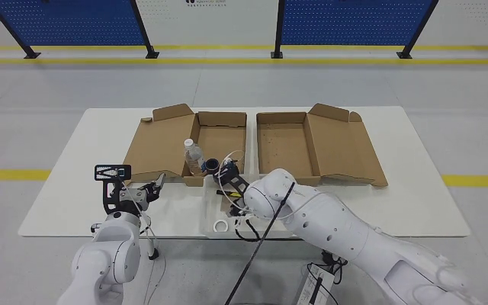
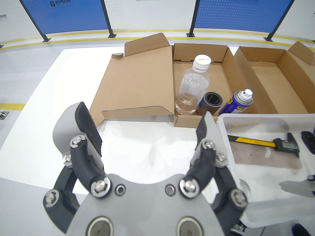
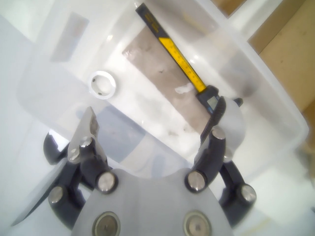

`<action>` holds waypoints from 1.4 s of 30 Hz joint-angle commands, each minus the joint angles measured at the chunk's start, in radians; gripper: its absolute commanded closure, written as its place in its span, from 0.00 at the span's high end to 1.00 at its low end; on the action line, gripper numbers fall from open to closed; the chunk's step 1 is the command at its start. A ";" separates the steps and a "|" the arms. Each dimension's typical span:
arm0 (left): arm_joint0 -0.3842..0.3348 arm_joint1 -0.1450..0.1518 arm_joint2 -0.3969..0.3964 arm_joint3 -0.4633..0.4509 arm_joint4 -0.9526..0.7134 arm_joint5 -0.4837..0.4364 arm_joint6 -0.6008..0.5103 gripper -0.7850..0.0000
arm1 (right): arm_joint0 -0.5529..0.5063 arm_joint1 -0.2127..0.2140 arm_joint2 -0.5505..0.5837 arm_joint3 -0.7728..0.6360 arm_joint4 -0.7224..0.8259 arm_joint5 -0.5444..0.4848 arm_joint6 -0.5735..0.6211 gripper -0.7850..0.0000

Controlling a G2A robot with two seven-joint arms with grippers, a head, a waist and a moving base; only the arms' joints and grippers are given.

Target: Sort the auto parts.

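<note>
A clear plastic bin near the table's front edge holds a yellow-and-black digital caliper and a white ring. My right gripper hangs open inside the bin, one finger right beside the caliper's display head and nothing between the pads. The left cardboard box holds an upright clear bottle, a black cylinder part and a blue spray can. My left gripper is open and empty above bare table, in front of that box's flap and left of the bin.
A second open cardboard box lies to the right of the first, with nothing visible in it. Both have flaps spread flat on the white table. The right arm covers most of the bin from above.
</note>
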 commanded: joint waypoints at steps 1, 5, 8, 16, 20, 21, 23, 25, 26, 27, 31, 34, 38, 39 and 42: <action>0.000 0.000 0.000 0.000 0.000 0.000 0.000 1.00 | 0.002 -0.005 -0.001 0.003 -0.017 0.003 0.004 1.00; 0.000 0.000 0.000 0.000 0.000 0.000 0.000 1.00 | 0.003 -0.014 -0.008 0.028 -0.038 -0.027 0.009 1.00; 0.000 0.000 0.000 0.000 0.000 0.000 0.000 1.00 | 0.001 -0.021 -0.017 0.040 -0.056 -0.052 0.014 1.00; 0.000 0.000 0.000 0.000 0.000 0.000 0.000 1.00 | 0.001 -0.025 -0.017 0.042 -0.056 -0.067 0.012 1.00; 0.000 0.000 0.000 0.000 0.000 0.000 0.000 1.00 | 0.001 -0.025 -0.017 0.042 -0.056 -0.067 0.012 1.00; 0.000 0.000 0.000 0.000 0.000 0.000 0.000 1.00 | 0.001 -0.025 -0.017 0.042 -0.056 -0.067 0.012 1.00; 0.000 0.000 0.000 0.000 0.000 0.000 0.000 1.00 | 0.001 -0.025 -0.017 0.042 -0.056 -0.067 0.012 1.00; 0.000 0.000 0.000 0.000 0.000 0.000 0.000 1.00 | -0.007 -0.025 -0.021 0.039 -0.060 -0.073 -0.002 1.00; 0.000 0.000 0.000 0.000 0.000 0.000 0.000 1.00 | -0.016 -0.027 -0.027 0.033 -0.069 -0.083 -0.012 1.00; 0.000 0.000 0.000 0.000 0.000 0.000 0.000 1.00 | -0.021 -0.029 -0.031 0.028 -0.079 -0.084 -0.014 1.00; 0.000 0.000 0.000 0.000 0.000 0.000 0.000 1.00 | -0.035 -0.047 -0.047 0.018 -0.113 -0.030 -0.019 1.00; 0.000 0.000 0.000 0.000 0.000 0.000 0.000 1.00 | -0.048 -0.062 -0.056 0.018 -0.133 0.027 -0.016 1.00; 0.000 0.000 0.000 0.000 0.000 0.000 0.000 1.00 | -0.058 -0.079 -0.051 0.027 -0.149 0.097 -0.004 1.00; 0.000 0.000 0.000 0.000 0.000 0.000 0.000 1.00 | -0.060 -0.082 -0.051 0.028 -0.157 0.105 -0.002 1.00; 0.000 0.000 0.000 0.000 0.000 0.000 0.000 1.00 | -0.067 -0.088 -0.042 0.035 -0.165 0.122 0.012 1.00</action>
